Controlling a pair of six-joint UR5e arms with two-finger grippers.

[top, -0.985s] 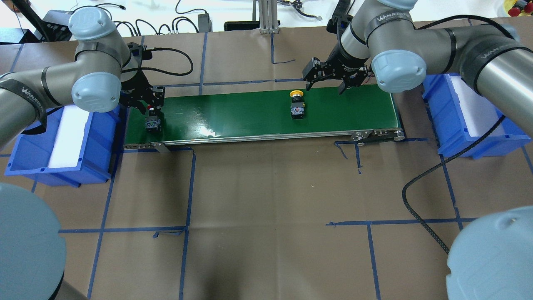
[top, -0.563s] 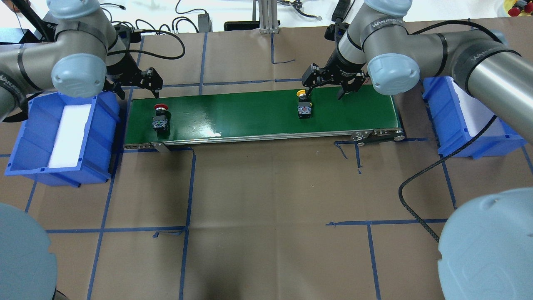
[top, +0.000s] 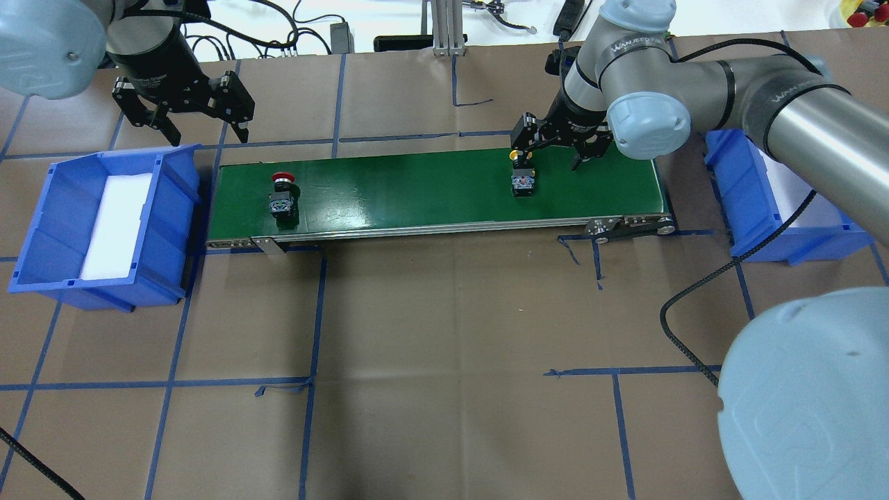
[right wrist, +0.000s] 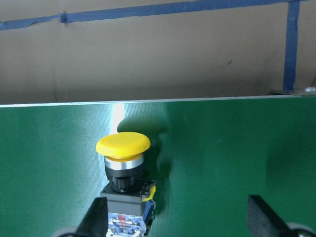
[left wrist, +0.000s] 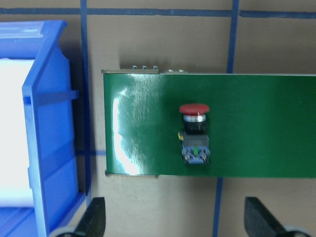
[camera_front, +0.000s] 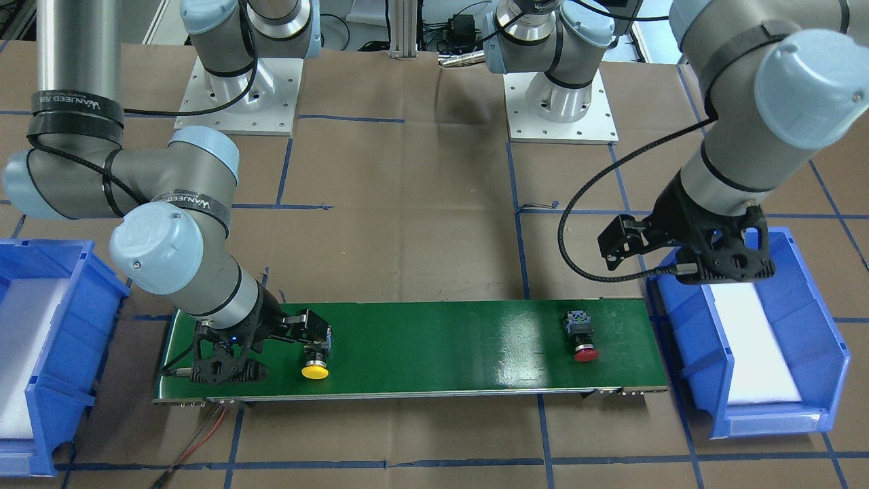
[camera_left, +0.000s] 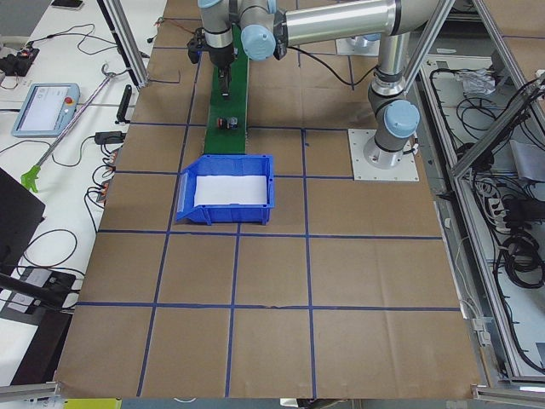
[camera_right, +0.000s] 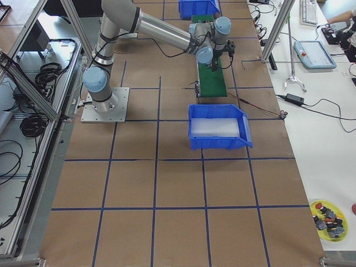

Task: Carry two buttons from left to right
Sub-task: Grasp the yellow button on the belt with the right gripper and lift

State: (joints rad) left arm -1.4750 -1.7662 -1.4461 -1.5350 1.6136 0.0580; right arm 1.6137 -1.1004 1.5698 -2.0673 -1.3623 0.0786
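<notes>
The yellow-capped button lies on the green conveyor belt toward its right end. My right gripper hangs open over it, one fingertip right beside the cap. In the right wrist view the yellow button sits just inside one finger, with a wide gap to the other. The red-capped button lies free near the belt's left end, also seen as the red button in the left wrist view. My left gripper is open and empty, raised beyond the left blue bin.
A second blue bin with a white pad stands off the belt's right end. Blue tape lines cross the brown table cover. Cables and an aluminium post sit at the far edge. A black cable trails from the right arm.
My left gripper let go of the red button and rose back away from the belt. Both buttons travelled right along the belt. My right gripper closed in beside the yellow button.
</notes>
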